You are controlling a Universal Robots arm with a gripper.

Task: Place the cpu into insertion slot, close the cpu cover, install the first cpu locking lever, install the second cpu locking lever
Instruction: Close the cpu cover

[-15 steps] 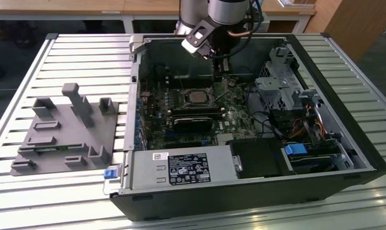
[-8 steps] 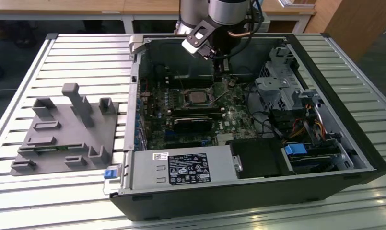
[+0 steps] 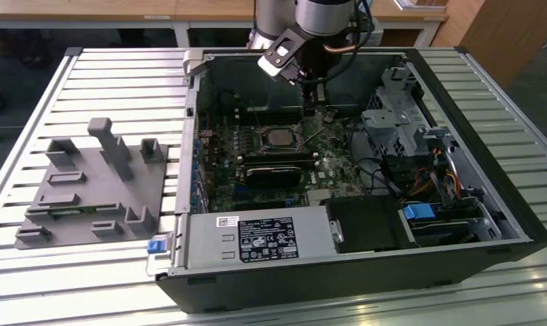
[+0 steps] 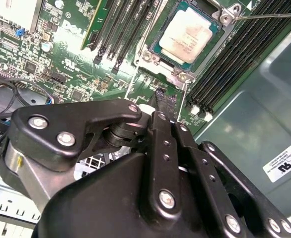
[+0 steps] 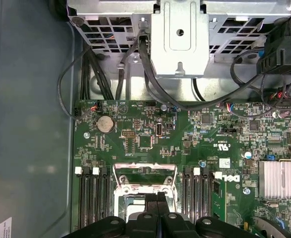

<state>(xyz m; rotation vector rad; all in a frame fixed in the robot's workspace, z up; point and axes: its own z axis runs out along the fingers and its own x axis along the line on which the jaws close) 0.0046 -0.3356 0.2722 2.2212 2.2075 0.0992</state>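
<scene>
Gripper (image 4: 165, 100) closed and empty, tips just beside the socket (image 4: 153, 56) rim, chip (image 4: 187, 37) seated just beyond.

insertion slot (image 5: 134, 197) partly hidden behind fingers (image 5: 150, 206)

Hangs down from the exterior view's top, wrist (image 3: 322, 16) tilted, gripper (image 3: 315, 103) pointing straight down, black fingers (image 5: 149, 206) pressed tight together.

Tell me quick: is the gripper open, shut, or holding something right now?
Gripper: fingers closed together, nothing visible between them. The cpu lies in the insertion slot, not in the grasp.
</scene>
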